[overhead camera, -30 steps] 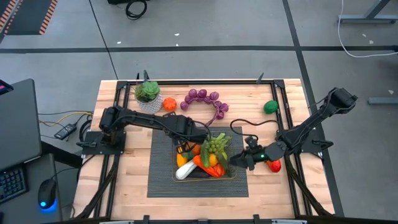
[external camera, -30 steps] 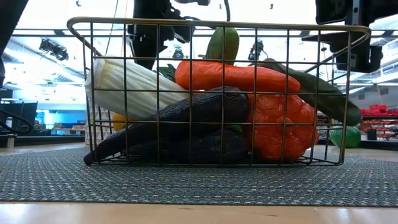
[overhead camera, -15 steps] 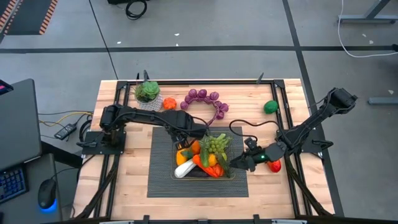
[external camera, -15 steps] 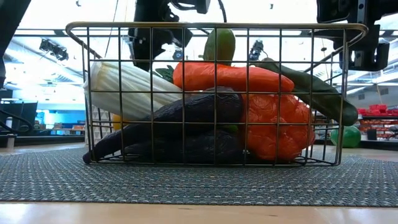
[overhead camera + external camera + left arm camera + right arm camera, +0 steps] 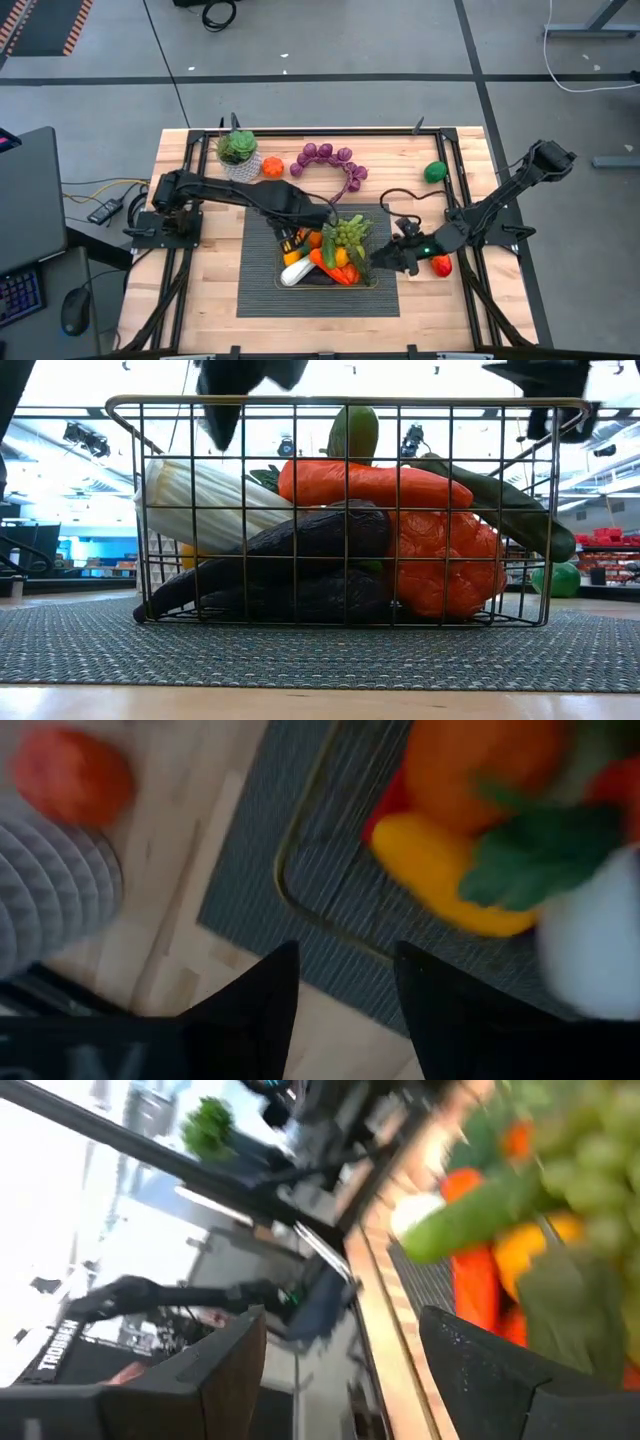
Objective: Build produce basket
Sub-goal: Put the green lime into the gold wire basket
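We see a thin brass-wire basket point(image 5: 345, 402) heaped with glossy toy produce point(image 5: 380, 482), ribbed dark mat point(image 5: 320, 650), pale wood-plank bench point(image 5: 200, 290), both tools' fingers apart, empty.

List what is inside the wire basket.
In the basket: leek, carrot, cucumber, eggplant, green grapes on top. Items beneath them are hidden.

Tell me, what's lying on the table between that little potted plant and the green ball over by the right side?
In the high view, between the potted plant and the green ball lie a small orange fruit and a curved string of purple onions.
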Robot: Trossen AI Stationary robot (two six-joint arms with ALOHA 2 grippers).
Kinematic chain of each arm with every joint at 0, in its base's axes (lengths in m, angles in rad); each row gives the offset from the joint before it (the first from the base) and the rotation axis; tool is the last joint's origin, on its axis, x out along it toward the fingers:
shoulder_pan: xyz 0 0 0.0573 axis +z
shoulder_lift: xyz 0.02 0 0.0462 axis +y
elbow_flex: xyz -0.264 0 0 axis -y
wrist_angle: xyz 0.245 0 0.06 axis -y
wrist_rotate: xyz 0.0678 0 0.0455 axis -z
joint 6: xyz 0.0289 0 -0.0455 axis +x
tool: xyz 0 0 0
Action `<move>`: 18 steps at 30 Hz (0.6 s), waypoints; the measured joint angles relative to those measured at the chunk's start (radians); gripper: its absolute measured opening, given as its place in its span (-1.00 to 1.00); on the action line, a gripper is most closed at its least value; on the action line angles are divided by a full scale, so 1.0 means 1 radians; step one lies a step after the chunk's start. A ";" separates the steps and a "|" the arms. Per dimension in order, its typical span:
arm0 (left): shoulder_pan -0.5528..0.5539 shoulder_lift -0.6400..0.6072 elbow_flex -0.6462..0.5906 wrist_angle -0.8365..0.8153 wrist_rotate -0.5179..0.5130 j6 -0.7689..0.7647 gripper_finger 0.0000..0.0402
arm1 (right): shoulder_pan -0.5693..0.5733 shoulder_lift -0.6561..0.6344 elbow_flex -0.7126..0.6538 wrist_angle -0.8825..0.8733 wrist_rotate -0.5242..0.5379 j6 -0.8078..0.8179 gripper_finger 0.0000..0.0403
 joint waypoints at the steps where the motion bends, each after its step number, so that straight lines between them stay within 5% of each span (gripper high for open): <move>1: 0.000 -0.002 0.033 -0.001 -0.012 0.001 -0.14 | -0.007 0.000 0.000 0.028 0.010 -0.022 0.33; 9: 0.076 -0.021 0.297 0.035 -0.165 0.098 -0.14 | -0.160 -0.017 0.004 0.064 0.012 -0.113 0.33; 18: 0.381 -0.006 0.351 0.060 -0.077 0.282 -0.14 | -0.482 -0.024 0.164 -0.033 -0.251 -0.336 0.33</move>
